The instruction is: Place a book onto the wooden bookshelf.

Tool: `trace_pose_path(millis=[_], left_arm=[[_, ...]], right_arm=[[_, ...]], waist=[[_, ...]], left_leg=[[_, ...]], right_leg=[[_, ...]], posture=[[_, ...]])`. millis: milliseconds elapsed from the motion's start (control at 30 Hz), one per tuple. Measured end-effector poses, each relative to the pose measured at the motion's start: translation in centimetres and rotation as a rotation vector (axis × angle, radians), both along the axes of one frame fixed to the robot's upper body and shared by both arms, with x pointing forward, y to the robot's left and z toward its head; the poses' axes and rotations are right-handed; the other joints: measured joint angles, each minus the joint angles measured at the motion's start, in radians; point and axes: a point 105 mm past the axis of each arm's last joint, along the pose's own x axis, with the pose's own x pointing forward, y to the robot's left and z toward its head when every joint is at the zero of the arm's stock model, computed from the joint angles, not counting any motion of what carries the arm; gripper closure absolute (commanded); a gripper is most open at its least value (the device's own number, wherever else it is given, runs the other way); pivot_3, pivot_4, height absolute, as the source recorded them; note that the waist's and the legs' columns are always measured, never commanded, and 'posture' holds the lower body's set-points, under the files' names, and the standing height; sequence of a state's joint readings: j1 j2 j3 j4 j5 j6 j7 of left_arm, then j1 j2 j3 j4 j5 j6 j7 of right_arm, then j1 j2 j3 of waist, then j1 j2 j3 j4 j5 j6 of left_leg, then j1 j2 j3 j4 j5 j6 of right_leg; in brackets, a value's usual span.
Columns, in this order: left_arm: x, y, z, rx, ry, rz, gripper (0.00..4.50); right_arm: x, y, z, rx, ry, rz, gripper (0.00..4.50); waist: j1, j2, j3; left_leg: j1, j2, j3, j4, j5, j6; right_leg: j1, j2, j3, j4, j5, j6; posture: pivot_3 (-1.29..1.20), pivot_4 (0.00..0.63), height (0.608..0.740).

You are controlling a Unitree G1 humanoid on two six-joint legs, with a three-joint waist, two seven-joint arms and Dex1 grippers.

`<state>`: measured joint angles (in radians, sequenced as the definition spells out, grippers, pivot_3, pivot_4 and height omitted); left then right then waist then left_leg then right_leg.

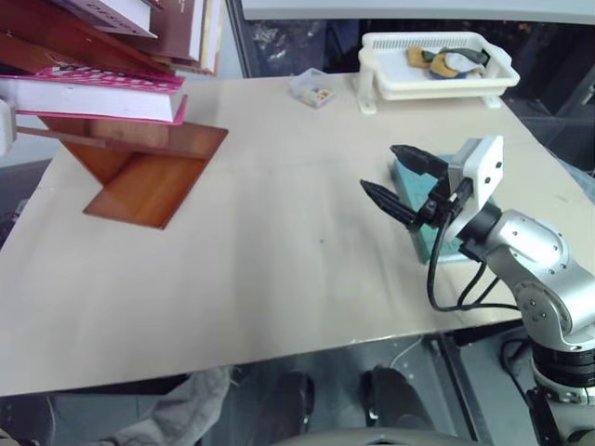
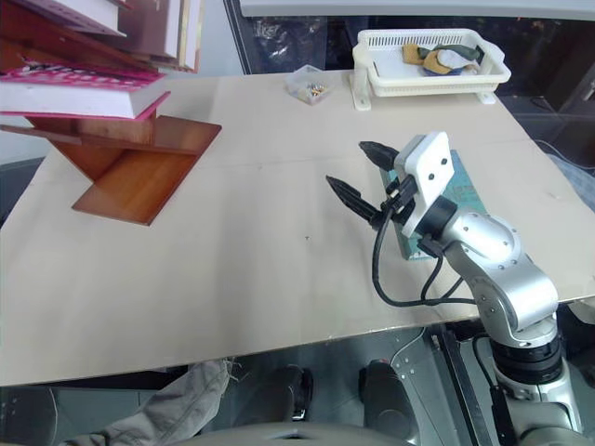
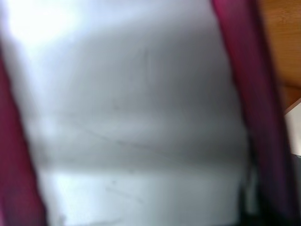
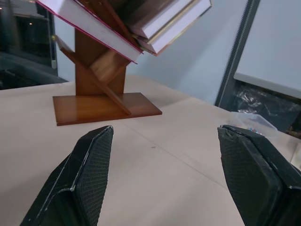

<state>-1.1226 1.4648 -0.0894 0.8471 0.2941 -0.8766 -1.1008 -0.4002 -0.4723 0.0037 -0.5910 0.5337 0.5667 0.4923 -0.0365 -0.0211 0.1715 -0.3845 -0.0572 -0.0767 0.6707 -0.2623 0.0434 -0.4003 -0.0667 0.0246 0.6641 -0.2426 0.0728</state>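
Item one, far left: large reddish-brown wooden bookshelf (image 1: pixel 139 172) of slanted boards on a flat base, standing at the left end of the pale tabletop (image 1: pixel 260 279); taken here as the landmark.

Item two: thick bright pink paperback book (image 1: pixel 93 93) with white page edges, lying nearly flat across the bookshelf's slanted boards, its page block facing out over the table. The left wrist view shows those white pages (image 3: pixel 136 117) between pink covers at very close range. The left gripper is shut on the book.

Item three: white and maroon books (image 1: pixel 177 28) leaning in the bookshelf's upper slot, above the pink one.

Item four: small clear plastic box (image 1: pixel 311 88) of small bits, right of the bookshelf, towards the table's far edge.

Item five: white plastic basket tray (image 1: pixel 437 65) holding mixed objects, at the far right corner, well apart from the bookshelf.

Item six: right gripper (image 1: pixel 402 182), black two-fingered, raised above the table well right of the bookshelf and pointed towards it, jaws wide apart and holding nothing.

Item seven: teal-green book (image 2: pixel 437 209), flat on the table under the right arm.
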Motion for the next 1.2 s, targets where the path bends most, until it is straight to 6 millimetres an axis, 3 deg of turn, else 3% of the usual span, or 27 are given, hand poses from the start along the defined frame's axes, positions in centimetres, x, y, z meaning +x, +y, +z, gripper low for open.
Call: trace_pose_path(millis=[433, 700, 800, 933, 1133, 1167, 1200], left_arm=[[-1.9, -0.3, -2.4, -0.034, 0.188, -0.026, 4.49], [-2.2, -0.1, -0.2, -0.041, 0.018, -0.011, 4.49], [-1.5, -2.1, -1.1, -0.188, 0.028, -0.129, 4.49], [-1.2, -6.3, -4.6, -0.46, 0.193, -0.315, 4.49], [-1.1, -12.6, -5.3, -0.88, 0.385, -0.48, 4.49], [-1.1, -12.9, -5.4, -0.902, 0.405, -0.483, 4.49], [-0.6, -14.4, -5.7, -1.035, 0.488, -0.499, 4.49]], right_arm=[[0.7, -0.1, -0.6, -0.008, 0.03, 0.011, 0.88], [0.8, -0.1, -0.6, -0.016, 0.028, 0.035, 0.88], [0.9, 0.0, -0.7, -0.016, 0.029, 0.034, 0.88], [0.9, -0.1, -0.7, -0.023, 0.029, 0.03, 0.88], [-0.2, -1.8, -1.0, -0.051, 0.042, -0.068, 0.88], [-0.3, -2.0, -1.1, -0.054, 0.043, -0.076, 0.88], [-0.8, -3.0, -1.3, -0.066, 0.054, -0.127, 0.88]], waist=[[-0.004, -0.002, 0.001], [-0.006, -0.002, 0.002], [0.003, -0.001, 0.002], [0.0, -0.001, 0.002], [0.001, -0.002, 0.003], [0.0, -0.002, 0.003], [0.004, -0.001, 0.003]], left_leg=[[-0.014, -0.003, -0.001, 0.0, 0.0, 0.0], [-0.014, -0.003, 0.0, 0.0, 0.0, 0.0], [-0.014, -0.003, -0.001, 0.0, 0.0, 0.0], [-0.015, -0.003, -0.001, 0.0, 0.0, 0.0], [-0.017, -0.004, -0.001, 0.0, 0.0, 0.0], [-0.016, -0.004, -0.001, 0.0, 0.0, 0.0], [-0.016, -0.004, -0.001, 0.0, 0.0, 0.0]], right_leg=[[-0.012, -0.003, -0.001, 0.001, 0.0, 0.0], [-0.012, -0.003, 0.0, 0.0, 0.0, 0.0], [-0.012, -0.004, -0.002, -0.001, 0.0, 0.0], [-0.013, -0.005, 0.0, -0.001, 0.0, 0.0], [-0.014, -0.004, 0.001, -0.002, 0.0, -0.001], [-0.014, -0.004, 0.001, -0.001, 0.0, -0.001], [-0.013, -0.004, 0.0, -0.001, 0.0, -0.001]], posture=[[0.0, 0.15, 0.74], [0.0, 0.15, 0.74], [0.0, 0.15, 0.74], [0.0, 0.15, 0.74], [0.0, 0.15, 0.74], [0.0, 0.15, 0.74], [0.0, 0.15, 0.74]])
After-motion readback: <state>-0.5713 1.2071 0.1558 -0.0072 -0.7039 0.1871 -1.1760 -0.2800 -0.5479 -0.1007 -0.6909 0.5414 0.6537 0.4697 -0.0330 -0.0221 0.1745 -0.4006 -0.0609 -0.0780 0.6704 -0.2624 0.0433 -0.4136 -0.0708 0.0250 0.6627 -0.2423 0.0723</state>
